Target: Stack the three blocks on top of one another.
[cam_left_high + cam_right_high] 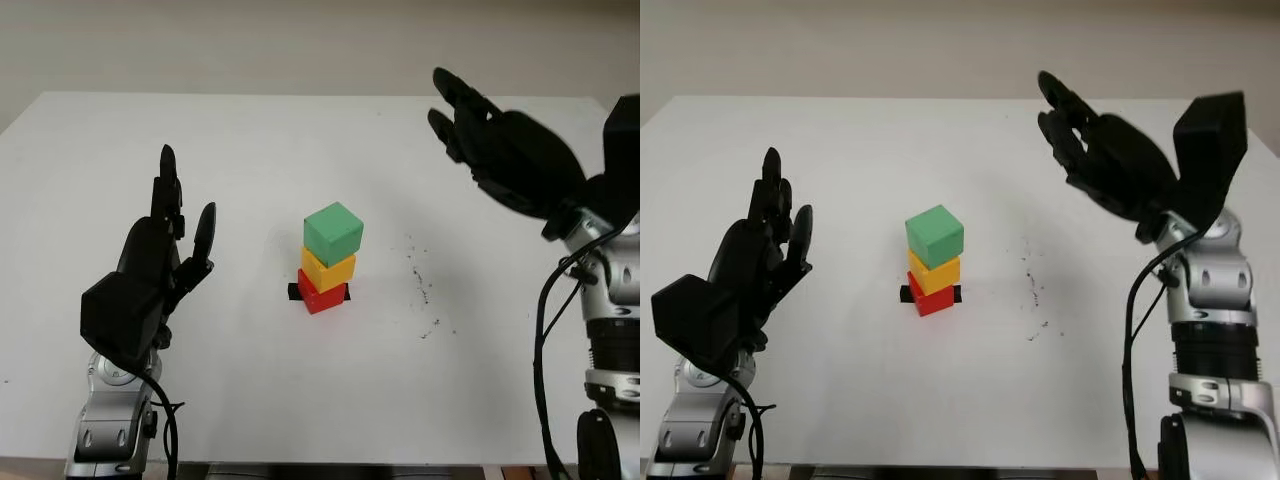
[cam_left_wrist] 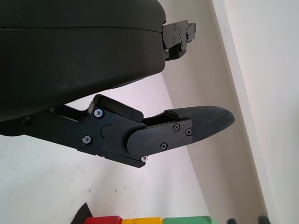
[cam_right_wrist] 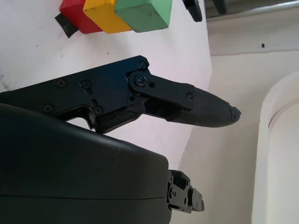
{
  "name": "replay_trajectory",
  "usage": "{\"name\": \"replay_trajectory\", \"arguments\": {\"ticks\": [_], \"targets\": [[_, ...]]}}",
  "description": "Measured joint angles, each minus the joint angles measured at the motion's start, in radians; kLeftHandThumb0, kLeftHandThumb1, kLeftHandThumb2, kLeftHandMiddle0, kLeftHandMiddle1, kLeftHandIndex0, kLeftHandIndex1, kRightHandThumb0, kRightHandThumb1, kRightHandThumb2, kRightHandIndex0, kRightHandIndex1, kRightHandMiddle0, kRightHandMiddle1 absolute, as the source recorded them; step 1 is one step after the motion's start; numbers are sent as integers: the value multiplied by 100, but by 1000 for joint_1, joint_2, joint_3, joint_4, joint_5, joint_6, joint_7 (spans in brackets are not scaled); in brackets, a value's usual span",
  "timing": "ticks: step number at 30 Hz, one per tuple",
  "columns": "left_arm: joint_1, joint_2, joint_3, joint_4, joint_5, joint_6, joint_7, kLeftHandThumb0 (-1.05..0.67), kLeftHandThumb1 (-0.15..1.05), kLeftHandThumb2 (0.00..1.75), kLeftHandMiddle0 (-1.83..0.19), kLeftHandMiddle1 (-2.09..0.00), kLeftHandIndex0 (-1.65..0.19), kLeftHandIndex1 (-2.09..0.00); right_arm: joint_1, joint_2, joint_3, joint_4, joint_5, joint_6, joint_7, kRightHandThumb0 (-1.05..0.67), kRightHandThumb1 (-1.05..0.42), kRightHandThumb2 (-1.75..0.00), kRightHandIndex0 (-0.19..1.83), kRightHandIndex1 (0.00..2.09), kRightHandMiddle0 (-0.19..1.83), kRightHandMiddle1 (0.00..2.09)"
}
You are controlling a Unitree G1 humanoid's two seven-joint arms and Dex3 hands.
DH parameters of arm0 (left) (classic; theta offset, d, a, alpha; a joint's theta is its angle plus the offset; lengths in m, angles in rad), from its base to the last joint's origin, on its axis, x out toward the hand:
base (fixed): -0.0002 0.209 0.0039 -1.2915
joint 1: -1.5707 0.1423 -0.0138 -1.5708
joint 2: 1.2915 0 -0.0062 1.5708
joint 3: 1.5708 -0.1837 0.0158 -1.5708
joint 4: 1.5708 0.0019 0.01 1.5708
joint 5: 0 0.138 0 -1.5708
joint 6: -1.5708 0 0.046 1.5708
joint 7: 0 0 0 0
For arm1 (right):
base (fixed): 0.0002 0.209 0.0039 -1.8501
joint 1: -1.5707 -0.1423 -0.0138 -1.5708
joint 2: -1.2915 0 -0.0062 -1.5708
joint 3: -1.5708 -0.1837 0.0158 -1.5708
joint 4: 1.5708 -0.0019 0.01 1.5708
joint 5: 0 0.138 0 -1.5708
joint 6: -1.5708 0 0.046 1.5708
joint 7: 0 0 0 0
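A stack of three small cubes is seen near the centre of the left eye view, on a flat white table (image 1: 250, 150). The red cubic block (image 1: 320, 294) is placed at the bottom, on a small black patch of tape (image 1: 295, 291) that shows at its left edge. The yellow cubic block (image 1: 329, 268) is set directly on the red one, and the green cubic block (image 1: 333, 232) is set on the yellow one, turned slightly and overhanging a little to the right.

The black three-finger left hand (image 1: 150, 265) is held at the lower left of the frame, well apart from the stack, released and grasping nothing, fingers pointing up. The black three-finger right hand (image 1: 500, 145) is held at the upper right of the frame, raised above the table and well apart from the stack, likewise released and empty.

A scatter of small dark specks (image 1: 422, 290) is seen on the table to the right of the stack. In the right wrist view the three blocks are seen in a row at the frame's upper left, the green one (image 3: 144, 14) nearest the extended finger (image 3: 201, 109).
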Motion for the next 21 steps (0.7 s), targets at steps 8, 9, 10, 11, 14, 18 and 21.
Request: {"name": "replay_trajectory", "arguments": {"ticks": [8, 9, 10, 11, 14, 18, 21], "targets": [[-15, 1, -8, 37, 20, -16, 2, -77, 105, 69, 18, -5, 19, 0, 127, 139, 6, -77, 11, -86, -146, -73, -105, -79, -19, 0, -19, 0], [-18, 1, -10, 46, 19, -25, -2, -77, 105, 69, 18, -5, 19, 0, 136, 159, 6, -80, 17, -97, -155, -74, -105, -79, -19, 0, -19, 0], [-22, 0, -10, 53, 15, -33, -6, -76, 105, 68, 19, -5, 19, 0, 145, 178, 6, -82, 23, -104, -166, -76, -105, -79, -19, 0, -19, 0], [-24, 0, -10, 56, 7, -38, -10, -76, 105, 68, 19, -5, 19, 0, 152, 194, 7, -84, 29, -107, -176, -76, -105, -79, -19, 0, -19, 0], [-28, 0, -9, 62, -2, -48, -12, -76, 105, 68, 19, -5, 19, 0, 163, 231, 8, -99, 44, -114, -204, -78, -105, -79, -19, 0, -19, 0], [-33, 1, -7, 89, -6, -76, -16, -76, 105, 68, 19, -4, 19, 0, 179, 273, 21, -116, 52, -117, -230, -80, -105, -77, -19, 0, -19, 0], [-36, 1, -5, 103, -14, -90, -18, -76, 105, 66, 19, -4, 19, 0, 190, 289, 32, -108, 43, -137, -242, -83, -105, -75, -19, 0, -19, 0]]}}
